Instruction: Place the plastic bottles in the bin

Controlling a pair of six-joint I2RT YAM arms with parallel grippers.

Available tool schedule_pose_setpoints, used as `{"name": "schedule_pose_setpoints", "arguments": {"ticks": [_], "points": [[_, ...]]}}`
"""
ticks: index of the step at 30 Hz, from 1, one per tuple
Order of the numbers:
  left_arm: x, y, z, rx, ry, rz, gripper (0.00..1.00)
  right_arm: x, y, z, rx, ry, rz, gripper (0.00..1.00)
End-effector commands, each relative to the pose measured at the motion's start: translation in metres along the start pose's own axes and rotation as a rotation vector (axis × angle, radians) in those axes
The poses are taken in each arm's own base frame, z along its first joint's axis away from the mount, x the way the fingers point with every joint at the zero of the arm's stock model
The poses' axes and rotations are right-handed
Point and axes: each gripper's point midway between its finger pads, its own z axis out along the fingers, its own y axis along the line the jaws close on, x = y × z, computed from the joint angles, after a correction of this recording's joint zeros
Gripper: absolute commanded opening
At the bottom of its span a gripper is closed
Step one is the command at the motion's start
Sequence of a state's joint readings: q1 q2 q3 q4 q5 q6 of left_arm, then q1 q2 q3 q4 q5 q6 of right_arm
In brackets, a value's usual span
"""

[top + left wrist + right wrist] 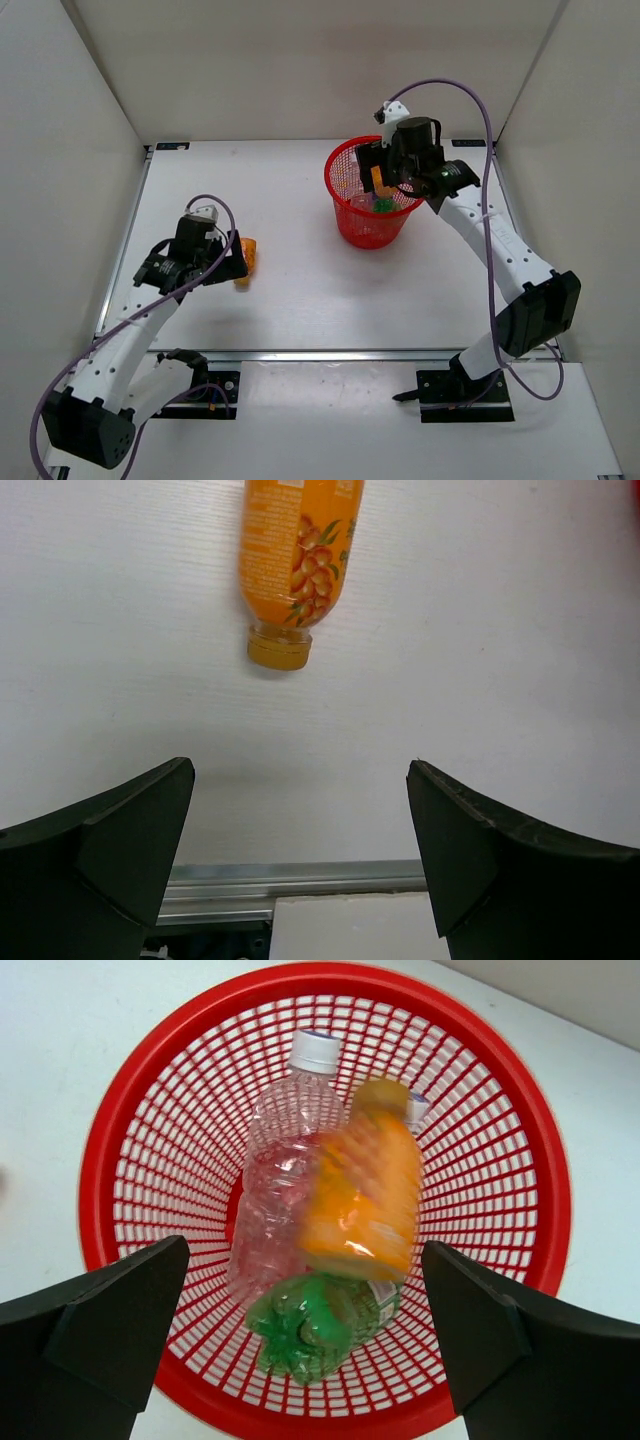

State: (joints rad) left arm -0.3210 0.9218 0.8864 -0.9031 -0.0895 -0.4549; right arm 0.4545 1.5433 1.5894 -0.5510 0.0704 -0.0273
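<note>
The red mesh bin (350, 228) stands at the back right of the table. My right gripper (388, 168) hangs open over its mouth (300, 982). Just below the jaws an orange bottle (365, 1195) is blurred and free of both fingers, inside the bin. Under it lie a plain clear bottle (272, 1185) and a green bottle (318, 1328). On the left, a second orange bottle (297, 550) lies on the table with its cap toward my left gripper (300, 815). That gripper is open and empty, just short of the cap, and it sits beside the bottle (246, 256) in the top view.
White walls close in the table on the left, back and right. A metal rail (330, 353) runs along the near edge in front of the arm bases. A purple cable (487, 130) loops over the right arm.
</note>
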Motion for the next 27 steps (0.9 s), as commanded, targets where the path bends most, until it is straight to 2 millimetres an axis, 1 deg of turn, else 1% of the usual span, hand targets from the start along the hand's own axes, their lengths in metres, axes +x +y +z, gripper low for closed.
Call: {"name": "schedule_pose_setpoints", "arguments": {"ticks": [1, 2, 3, 4, 5, 6, 7, 8, 9, 10, 11, 12, 13, 14, 15, 16, 17, 18, 19, 20, 22, 23, 24, 25, 26, 27], "points": [[-0.005, 0.001, 0.018, -0.006, -0.016, -0.038, 0.98, -0.022, -0.012, -0.026, 0.003, -0.066, 0.023, 0.99], [-0.003, -0.001, 0.025, 0.007, -0.015, -0.038, 0.98, -0.023, -0.024, -0.029, 0.025, -0.069, 0.039, 0.99], [-0.006, -0.005, 0.032, 0.027, -0.023, -0.05, 0.99, -0.025, -0.034, -0.036, 0.042, -0.078, 0.053, 0.99], [-0.004, -0.006, 0.04, 0.036, -0.009, -0.069, 0.99, -0.025, -0.035, -0.04, 0.039, -0.088, 0.063, 0.99], [-0.004, -0.003, 0.044, 0.03, -0.002, -0.078, 0.98, -0.022, -0.049, -0.044, 0.063, -0.081, 0.087, 0.99], [-0.004, -0.006, 0.05, 0.038, 0.008, -0.074, 0.99, -0.021, -0.06, -0.052, 0.086, -0.094, 0.095, 1.0], [-0.004, -0.004, 0.057, 0.023, 0.016, -0.072, 0.98, -0.018, -0.065, -0.061, 0.101, -0.102, 0.132, 0.99], [-0.01, -0.006, 0.059, 0.023, -0.002, -0.063, 0.98, -0.019, -0.07, -0.071, 0.114, -0.122, 0.147, 0.99], [-0.009, -0.007, 0.064, 0.02, 0.011, -0.051, 0.99, -0.006, -0.076, -0.07, 0.134, -0.095, 0.159, 0.99], [-0.011, -0.008, 0.07, 0.018, 0.008, -0.048, 0.99, -0.002, -0.079, -0.081, 0.14, -0.105, 0.168, 0.99], [-0.019, -0.01, 0.074, 0.025, -0.008, -0.049, 0.99, 0.0, -0.084, -0.092, 0.138, -0.116, 0.181, 0.99], [-0.016, -0.01, 0.081, 0.023, 0.016, -0.042, 0.99, 0.011, -0.091, -0.093, 0.156, -0.095, 0.194, 0.99], [-0.02, -0.011, 0.088, 0.021, 0.008, -0.041, 0.98, 0.017, -0.093, -0.1, 0.158, -0.093, 0.207, 1.0], [-0.023, -0.012, 0.093, 0.02, -0.001, -0.035, 0.99, 0.024, -0.101, -0.109, 0.177, -0.085, 0.219, 0.99], [-0.017, -0.011, 0.101, 0.005, 0.017, -0.023, 0.99, 0.031, -0.103, -0.115, 0.186, -0.08, 0.23, 1.0], [-0.019, -0.013, 0.112, 0.0, -0.001, -0.04, 0.99, 0.046, -0.106, -0.114, 0.198, -0.05, 0.244, 1.0], [-0.026, -0.019, 0.115, 0.028, -0.021, -0.047, 0.99, 0.049, -0.109, -0.121, 0.215, -0.057, 0.264, 0.99], [-0.027, -0.019, 0.122, 0.021, -0.013, -0.047, 0.98, 0.059, -0.112, -0.125, 0.233, -0.053, 0.281, 0.99], [-0.03, -0.016, 0.128, 0.005, -0.016, -0.061, 0.99, 0.073, -0.115, -0.125, 0.247, -0.029, 0.293, 0.99], [-0.031, -0.013, 0.136, -0.027, -0.022, -0.037, 0.98, 0.076, -0.112, -0.129, 0.236, -0.034, 0.309, 0.99], [-0.036, -0.006, 0.146, -0.084, -0.038, -0.029, 0.98, 0.096, -0.113, -0.131, 0.245, 0.001, 0.328, 0.99], [-0.037, -0.005, 0.154, -0.086, -0.026, -0.018, 0.99, 0.097, -0.117, -0.137, 0.26, -0.016, 0.34, 0.99], [-0.038, -0.007, 0.156, -0.08, -0.018, -0.02, 0.99, 0.103, -0.121, -0.141, 0.281, -0.012, 0.362, 0.99], [-0.036, -0.005, 0.162, -0.089, 0.007, -0.021, 0.96, 0.109, -0.121, -0.143, 0.289, 0.0, 0.37, 1.0], [-0.037, -0.007, 0.166, -0.09, 0.018, -0.017, 0.87, 0.109, -0.122, -0.149, 0.3, -0.012, 0.373, 0.99], [-0.043, -0.009, 0.164, -0.089, 0.014, -0.021, 0.79, 0.114, -0.123, -0.153, 0.319, -0.007, 0.379, 0.99]]}}
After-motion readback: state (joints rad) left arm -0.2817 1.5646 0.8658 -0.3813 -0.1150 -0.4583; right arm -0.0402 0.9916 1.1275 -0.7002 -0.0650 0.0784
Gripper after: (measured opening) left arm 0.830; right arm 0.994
